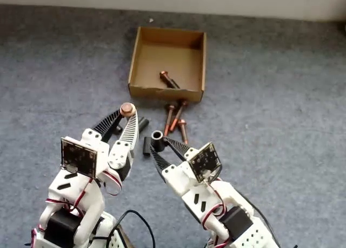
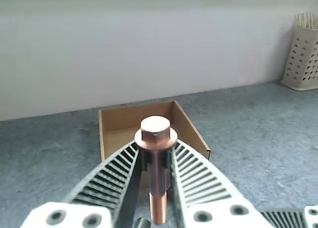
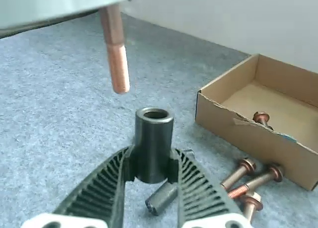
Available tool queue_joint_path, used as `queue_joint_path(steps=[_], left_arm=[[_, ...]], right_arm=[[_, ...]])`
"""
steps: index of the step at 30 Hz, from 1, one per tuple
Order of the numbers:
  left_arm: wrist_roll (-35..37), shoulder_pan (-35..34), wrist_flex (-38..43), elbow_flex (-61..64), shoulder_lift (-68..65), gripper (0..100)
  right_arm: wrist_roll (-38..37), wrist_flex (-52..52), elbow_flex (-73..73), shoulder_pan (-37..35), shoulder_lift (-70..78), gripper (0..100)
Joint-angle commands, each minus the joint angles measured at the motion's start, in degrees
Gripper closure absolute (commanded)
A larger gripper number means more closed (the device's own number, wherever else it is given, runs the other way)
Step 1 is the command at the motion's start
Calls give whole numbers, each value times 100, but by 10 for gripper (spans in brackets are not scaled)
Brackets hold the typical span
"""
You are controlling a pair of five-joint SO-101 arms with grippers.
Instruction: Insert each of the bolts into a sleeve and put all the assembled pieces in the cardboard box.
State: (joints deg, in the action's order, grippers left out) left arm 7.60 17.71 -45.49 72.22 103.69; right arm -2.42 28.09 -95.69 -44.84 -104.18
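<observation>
Left gripper (image 2: 156,149) is clamped on a copper bolt (image 2: 155,138), held upright with its head uppermost. Right gripper (image 3: 152,156) is clamped on a black sleeve (image 3: 154,131), upright with its bore open. The bolt tip hangs near the sleeve mouth, offset and not touching. The cardboard box (image 1: 139,59) holds one sleeved bolt (image 1: 168,79). Three loose bolts (image 1: 177,119) and some spare sleeves (image 1: 146,145) lie on the carpet (image 1: 281,96) before the box.

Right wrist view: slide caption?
Right gripper holds a sleeve upright just below the bolt, not yet inserted; three loose bolts lie beside the box.
</observation>
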Motion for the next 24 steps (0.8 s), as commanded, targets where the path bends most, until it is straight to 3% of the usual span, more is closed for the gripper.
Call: queue_joint_path(steps=[1,7,24], left_arm=[[88,426,176,-268,40,994],[70,681,176,-286,40,994],[70,690,123,-708,40,994]], right_arm=[[-79,-242,-567,-251,-110,995],[-88,-242,-567,-646,-110,995],[-44,-233,-567,-338,-101,995]])
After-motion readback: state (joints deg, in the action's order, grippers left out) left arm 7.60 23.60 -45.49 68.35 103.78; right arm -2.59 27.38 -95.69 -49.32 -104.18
